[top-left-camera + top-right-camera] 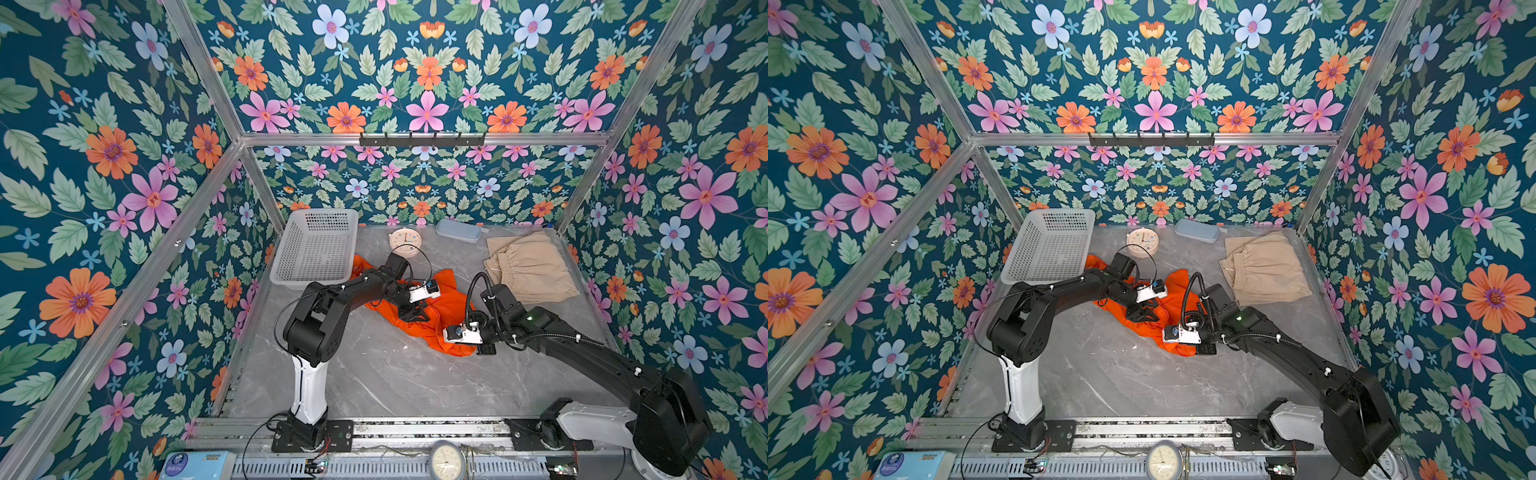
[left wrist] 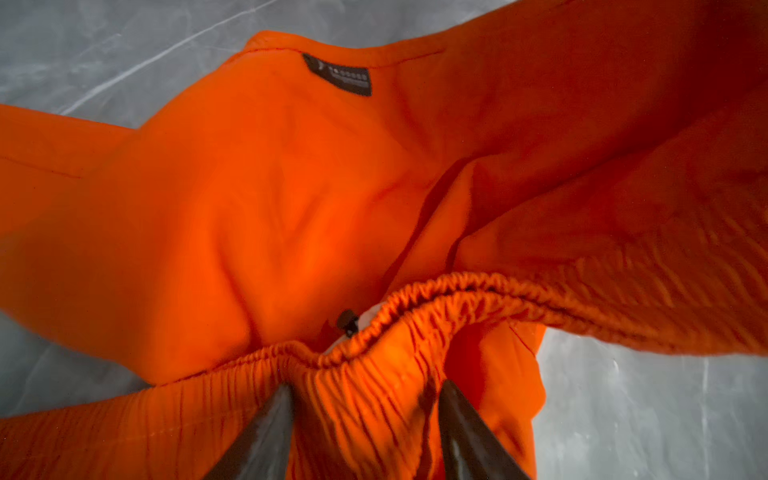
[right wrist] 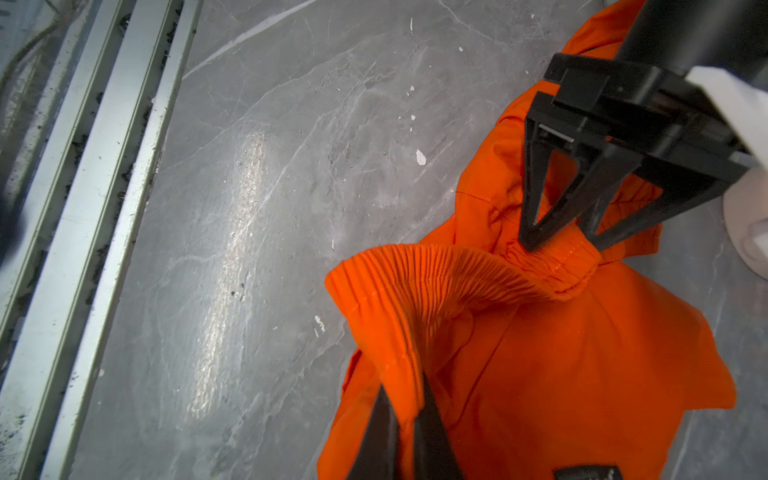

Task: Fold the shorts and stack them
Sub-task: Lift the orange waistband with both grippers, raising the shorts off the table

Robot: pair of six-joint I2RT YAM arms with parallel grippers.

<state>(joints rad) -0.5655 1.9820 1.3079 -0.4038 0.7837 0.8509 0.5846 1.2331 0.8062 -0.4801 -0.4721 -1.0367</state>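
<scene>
Black left gripper [image 3: 565, 245]: jaws apart, both tips pressed down onto the gathered elastic waistband [image 3: 436, 266], with a stretch of it bunched between them.
Black right gripper [image 3: 405, 399]: jaws together, clamped on another stretch of the same waistband, which arches up between the two grippers.
Held item: bright orange cloth shorts [image 1: 449, 299], crumpled at mid-table between the arms.
Label: dark woven tag [image 2: 338, 75] sewn near a hem of the orange pair. Its pale lettering is too blurred to read.
Second pair: beige cloth shorts [image 1: 532, 270], lying flat in the far right corner, well apart from the orange pair.
Surface: grey marble-patterned table [image 1: 374, 374].
Surroundings: white perforated plastic basket [image 1: 286, 249] at far left, and a round cream clock [image 1: 405, 240] by the back wall.
Front rail: blue packet [image 1: 199, 463], print unreadable.
</scene>
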